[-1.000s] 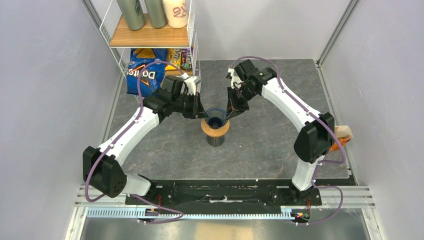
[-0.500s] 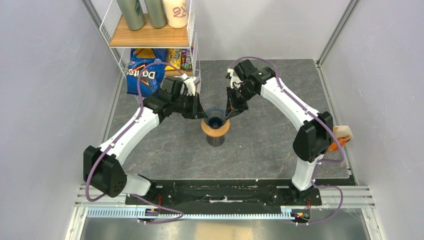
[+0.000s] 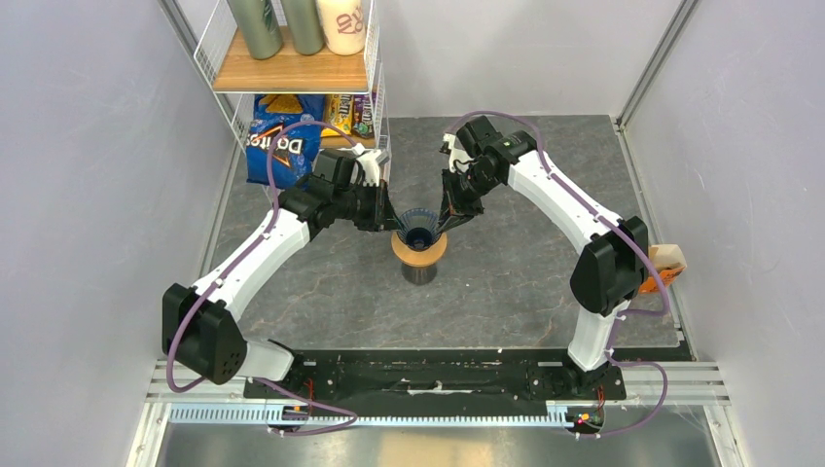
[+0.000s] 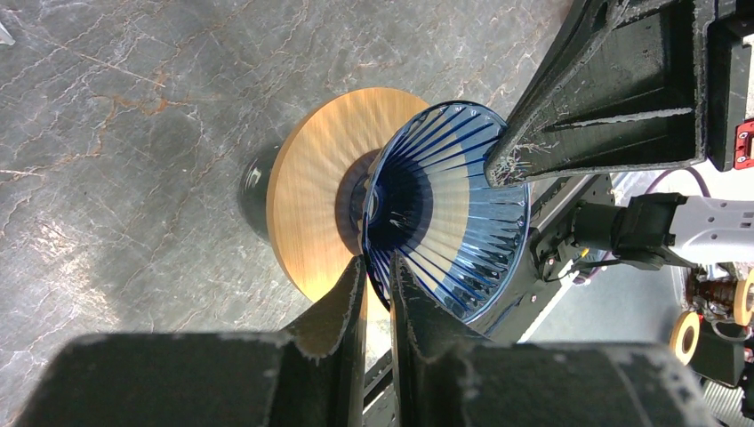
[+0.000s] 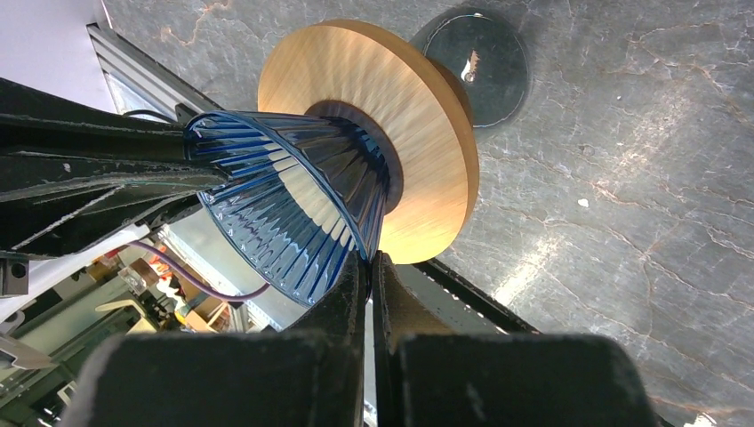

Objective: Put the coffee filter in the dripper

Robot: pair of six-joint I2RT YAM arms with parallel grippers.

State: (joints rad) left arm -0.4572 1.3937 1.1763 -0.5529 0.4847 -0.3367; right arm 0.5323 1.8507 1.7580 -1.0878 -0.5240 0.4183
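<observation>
- Shows the blue dripper (image 3: 420, 224) in the middle of the table, upright and wide mouth up, its narrow end seated in the hole of a wooden ring (image 3: 419, 250).
- Sets that ring flat on top of a dark cup (image 3: 419, 273), which stands on the grey marbled table (image 3: 506, 282).
- Catches the left claw (image 4: 376, 267) closed on the dripper's rim, with the thin blue wall pinched between both fingers, seen plainly from the left wrist.
- Catches the right claw (image 5: 369, 260) likewise clamped on the opposite side of the rim, fingers nearly touching with only the plastic edge between them.
- Puts the two claws face to face across the cone, one arm reaching in from each side, both elbows bent outward.
- Reveals the ribbed, see-through inside of the dripper, the pale wood of the ring showing through its wall.
- Spots an orange-and-white holder (image 3: 665, 263) at the table's right edge, well apart from the dripper and partly hidden behind the right arm, its contents too small to make out.
- Places a wire shelf rack (image 3: 292, 73) at the far left corner, with bottles (image 3: 258, 27) on its wooden shelf and a blue chip bag (image 3: 280, 146) below.
</observation>
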